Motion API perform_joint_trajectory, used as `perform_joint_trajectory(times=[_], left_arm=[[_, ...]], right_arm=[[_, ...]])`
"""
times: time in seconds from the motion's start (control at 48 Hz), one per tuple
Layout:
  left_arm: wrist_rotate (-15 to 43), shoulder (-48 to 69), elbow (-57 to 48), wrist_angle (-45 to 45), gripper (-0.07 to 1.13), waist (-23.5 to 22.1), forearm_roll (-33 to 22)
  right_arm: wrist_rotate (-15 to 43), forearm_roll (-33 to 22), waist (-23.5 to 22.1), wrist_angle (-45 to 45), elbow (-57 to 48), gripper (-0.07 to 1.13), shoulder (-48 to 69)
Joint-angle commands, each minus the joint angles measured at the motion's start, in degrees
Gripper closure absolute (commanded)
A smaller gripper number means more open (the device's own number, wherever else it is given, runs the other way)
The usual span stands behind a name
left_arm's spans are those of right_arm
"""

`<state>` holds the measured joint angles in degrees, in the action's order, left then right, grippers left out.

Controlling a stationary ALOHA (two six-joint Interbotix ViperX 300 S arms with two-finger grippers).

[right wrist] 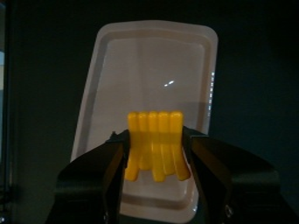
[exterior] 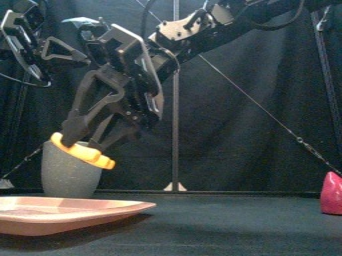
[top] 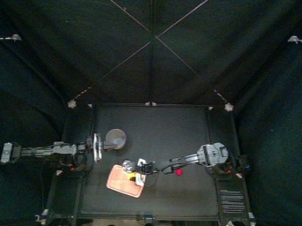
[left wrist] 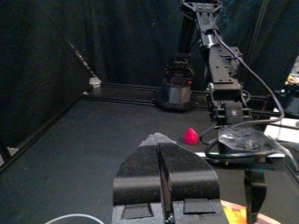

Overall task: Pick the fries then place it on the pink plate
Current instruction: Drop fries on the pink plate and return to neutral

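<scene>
Fries [right wrist: 156,144] sit pinched between the two jaws of my right gripper [right wrist: 158,153], a yellow bundle of ridged sticks with its ends poking out past my fingertips. My jaws are set narrow, closed on the bundle from either side. Below the fries lies the pink tray [right wrist: 128,61], long and shallow with a raised rim, flat on the black table [top: 177,132] near its front left. I hold the fries in the air over it. From the front they hang clearly above the tray and touch nothing but my jaws. From above, my right arm reaches in from the right side, past the middle, and my gripper hangs over the tray's right part.

Behind the tray stands the tall grey speckled cup [exterior: 60,175], upright, apart from the tray. In the front view the fries hang level with its rim. A small red pointed toy [exterior: 330,193] stands to the right of the tray, well apart from it, close beneath my right forearm.

My left gripper [left wrist: 166,166] hangs high at the table's left edge, its jaws pressed together with nothing between them, pointing across the table toward the red toy.
</scene>
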<state>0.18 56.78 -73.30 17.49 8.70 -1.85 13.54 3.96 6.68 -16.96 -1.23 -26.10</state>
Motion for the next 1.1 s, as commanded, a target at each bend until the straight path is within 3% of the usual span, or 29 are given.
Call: perform_joint_trajectory(times=[0.021,0.208,0.521,0.708,1.0,1.104], left_arm=[[0.1,-0.3,0.6,0.2,1.01,0.4,-0.1],[0.1,-0.2,0.2,0.1,1.01,1.0,0.0],[0.0,-0.2,0.1,0.0,1.01,1.4,-0.1],[0.0,-0.2,-0.3,0.1,1.01,1.4,-0.1],[0.1,-0.2,-0.7,0.0,1.01,1.4,0.0],[0.0,-0.2,-1.0,-0.1,1.01,1.4,-0.1]], right_arm=[[0.0,0.3,0.3,-0.2,4.3,0.23,-0.1],[-0.1,0.4,0.4,-1.2,7.0,0.12,-2.6],[-0.1,-0.1,0.6,1.7,2.6,0.11,1.7],[-0.3,-0.4,0.2,14.2,-7.8,0.11,8.1],[-1.0,-3.3,-6.2,38.6,-28.5,0.11,20.0],[-1.2,-5.5,-8.5,43.3,-33.7,0.11,23.7]])
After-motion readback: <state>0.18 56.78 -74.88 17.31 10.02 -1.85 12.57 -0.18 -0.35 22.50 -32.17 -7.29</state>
